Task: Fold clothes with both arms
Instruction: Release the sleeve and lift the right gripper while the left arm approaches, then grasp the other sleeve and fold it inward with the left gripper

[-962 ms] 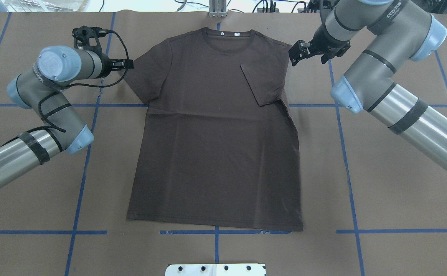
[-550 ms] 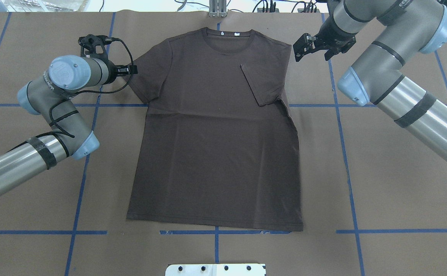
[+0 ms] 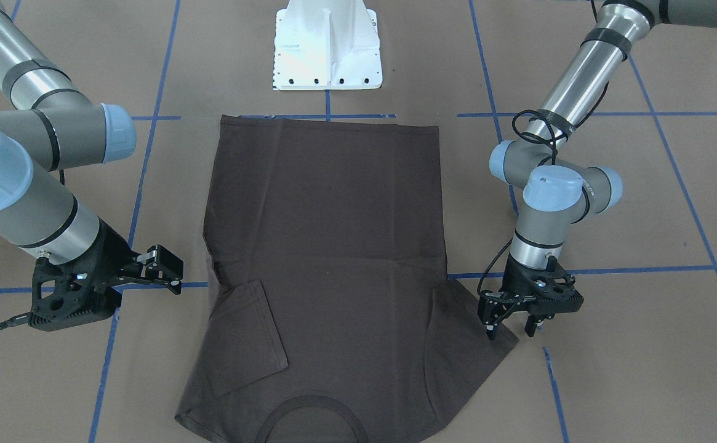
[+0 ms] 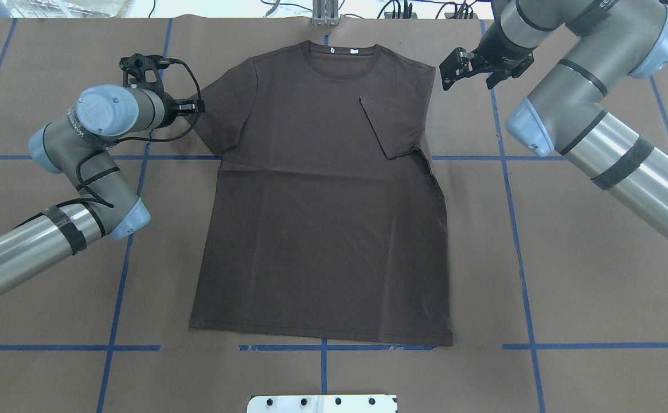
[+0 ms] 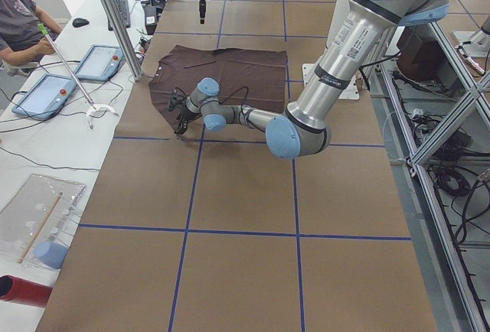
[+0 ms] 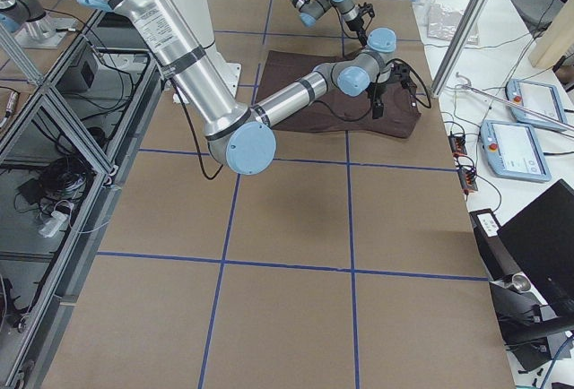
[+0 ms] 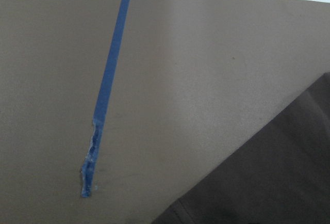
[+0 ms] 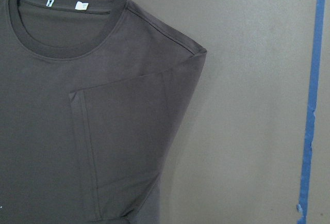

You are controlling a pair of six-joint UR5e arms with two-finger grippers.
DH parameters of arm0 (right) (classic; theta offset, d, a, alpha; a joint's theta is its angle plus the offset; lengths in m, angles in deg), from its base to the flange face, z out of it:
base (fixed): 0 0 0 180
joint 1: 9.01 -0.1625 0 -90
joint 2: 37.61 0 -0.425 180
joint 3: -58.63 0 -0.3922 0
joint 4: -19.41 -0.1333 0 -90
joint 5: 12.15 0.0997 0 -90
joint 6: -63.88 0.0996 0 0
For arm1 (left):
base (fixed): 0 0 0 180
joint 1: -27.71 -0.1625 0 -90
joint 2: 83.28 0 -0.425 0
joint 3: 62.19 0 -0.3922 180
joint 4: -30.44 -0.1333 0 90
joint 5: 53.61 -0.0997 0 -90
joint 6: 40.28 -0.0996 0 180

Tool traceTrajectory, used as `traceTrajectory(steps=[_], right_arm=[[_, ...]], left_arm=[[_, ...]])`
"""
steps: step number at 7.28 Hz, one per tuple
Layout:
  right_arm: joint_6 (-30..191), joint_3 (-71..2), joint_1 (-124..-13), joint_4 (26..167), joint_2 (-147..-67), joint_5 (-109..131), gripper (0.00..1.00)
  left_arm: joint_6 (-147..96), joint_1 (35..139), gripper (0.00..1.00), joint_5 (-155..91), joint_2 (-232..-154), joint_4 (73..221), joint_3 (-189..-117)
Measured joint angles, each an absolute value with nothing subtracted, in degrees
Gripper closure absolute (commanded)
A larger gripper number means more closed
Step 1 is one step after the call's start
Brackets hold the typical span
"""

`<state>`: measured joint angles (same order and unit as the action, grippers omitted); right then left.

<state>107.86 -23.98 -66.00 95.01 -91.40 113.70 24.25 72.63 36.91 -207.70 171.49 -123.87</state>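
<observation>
I record the left jaws, on the left arm [image 4: 107, 112], standing parted and pointing down astride the hem of the spread sleeve [image 3: 469, 344] of the T-shirt [image 4: 322, 229]. One finger is over cloth and the other over bare surface [image 4: 597, 258]; I cannot confirm contact. The right jaws, on the right arm [image 4: 569, 86], are likewise parted and hold nothing, just beside the opposite shoulder and clear of the cloth. The T-shirt lies flat on the surface between the two sets of jaws, its folded sleeve [image 4: 391, 123] turned in onto the chest, inward of the right jaws.
</observation>
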Motion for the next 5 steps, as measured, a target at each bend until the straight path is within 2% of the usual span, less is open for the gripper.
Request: traceTrajectory(steps=[1,2,3,5], right_arm=[[107.84,-23.98,-66.06,95.0,-91.4,113.71,0.0],[107.81,-23.98,-66.16,94.99,-91.4,113.69,0.0],[107.77,-23.94,-66.26,94.99,-91.4,113.65,0.0],[107.75,-23.88,-66.48,94.96,-91.45,113.63,0.0]], left_arm=[[24.27,72.62,0.72,36.88,-207.73,171.41,-123.88],[24.21,72.6,0.92,36.91,-207.78,171.35,-123.91],[24.13,72.53,1.0,36.97,-207.89,171.27,-124.01],[24.09,72.52,1.0,37.13,-208.07,171.04,-124.34]])
